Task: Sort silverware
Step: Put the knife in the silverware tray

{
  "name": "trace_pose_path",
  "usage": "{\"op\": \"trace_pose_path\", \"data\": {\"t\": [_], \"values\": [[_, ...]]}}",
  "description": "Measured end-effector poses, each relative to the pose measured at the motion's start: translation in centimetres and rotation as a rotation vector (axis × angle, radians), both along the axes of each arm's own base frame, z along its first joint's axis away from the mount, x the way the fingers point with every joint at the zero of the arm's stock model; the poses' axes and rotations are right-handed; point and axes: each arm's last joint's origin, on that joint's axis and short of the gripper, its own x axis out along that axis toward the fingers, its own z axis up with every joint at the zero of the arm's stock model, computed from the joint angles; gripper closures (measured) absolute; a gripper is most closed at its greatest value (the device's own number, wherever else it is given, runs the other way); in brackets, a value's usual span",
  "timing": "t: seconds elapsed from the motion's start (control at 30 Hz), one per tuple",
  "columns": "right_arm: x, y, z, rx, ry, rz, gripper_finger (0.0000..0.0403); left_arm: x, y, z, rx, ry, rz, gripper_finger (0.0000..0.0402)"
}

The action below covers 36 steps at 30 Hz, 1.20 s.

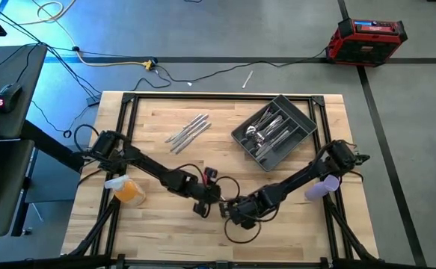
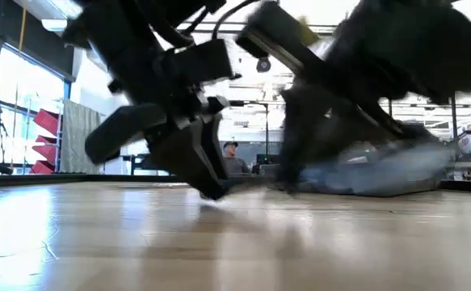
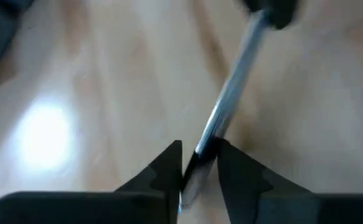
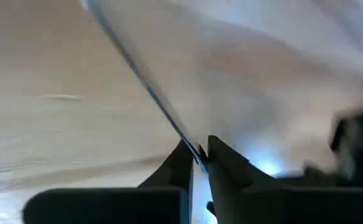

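Observation:
Both grippers meet over the table's near middle, tip to tip. One slim silver piece of silverware [image 3: 228,93] runs between them. My left gripper [image 3: 198,163] stands open around one end of it. My right gripper [image 4: 197,152] is shut on the other end; the left wrist view shows it as a dark shape [image 3: 274,9]. Seen from above, my left gripper [image 1: 212,202] and my right gripper [image 1: 232,211] nearly touch. Several loose pieces [image 1: 189,131] lie flat on the far left of the table. More lie in the dark grey tray [image 1: 309,119]. My left gripper has the piece's end [image 3: 201,155] between its two parted fingers, which lie along its length. I cannot tell whether either finger touches it. My right gripper pinches the piece's other end [image 4: 190,140] between its two fingertips. The piece runs on from the tips, slanting away over the wood [image 4: 116,43].
The tray stands tilted at the table's far right. An orange object [image 1: 129,189] sits by the left arm and a pale purple one [image 1: 318,187] by the right arm. A black frame [image 1: 218,95] borders the table. A person [image 2: 233,158] sits in the room beyond.

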Motion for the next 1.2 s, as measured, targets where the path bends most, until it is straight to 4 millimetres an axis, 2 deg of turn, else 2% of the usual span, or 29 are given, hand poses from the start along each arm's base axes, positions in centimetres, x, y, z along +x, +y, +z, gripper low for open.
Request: {"op": "trace_pose_path", "data": {"t": [0.17,0.3,0.4,0.53,0.7,0.77,0.87,1.03,1.2], "values": [[0.6,-0.2,2.2,0.138,-0.027,-0.289,0.0403,-2.2,-0.3,2.3,0.154,0.017,0.132,0.0308],[0.5,-1.9,4.9,0.117,-0.090,-0.424,0.0403,-3.9,-0.5,3.6,0.260,-0.017,0.248,0.0306],[-0.1,-3.9,6.2,0.048,-0.090,-0.487,0.0403,-4.4,-0.8,4.2,0.275,-0.064,0.299,0.0305],[-1.1,-7.1,9.4,0.066,-0.118,-0.622,0.0403,-4.5,-1.0,4.4,0.270,-0.080,0.307,0.0305],[-3.1,-10.8,11.6,0.083,-0.053,-0.781,0.0403,-4.6,-1.0,4.1,0.265,-0.086,0.310,0.0305],[-3.9,-12.4,11.6,0.129,0.056,-0.869,0.0403,-4.5,-0.9,4.1,0.266,-0.084,0.313,0.0305],[-4.6,-14.5,10.5,0.140,0.210,-0.997,0.0403,-4.4,-0.8,4.0,0.264,-0.084,0.316,0.0305],[-5.3,-17.2,7.8,0.088,0.251,-1.052,0.0403,-4.4,-0.8,4.0,0.261,-0.091,0.319,0.0305],[-7.1,-19.5,5.1,-0.034,0.318,-1.093,0.0403,-4.3,-0.8,4.0,0.252,-0.099,0.325,0.0305]]}}
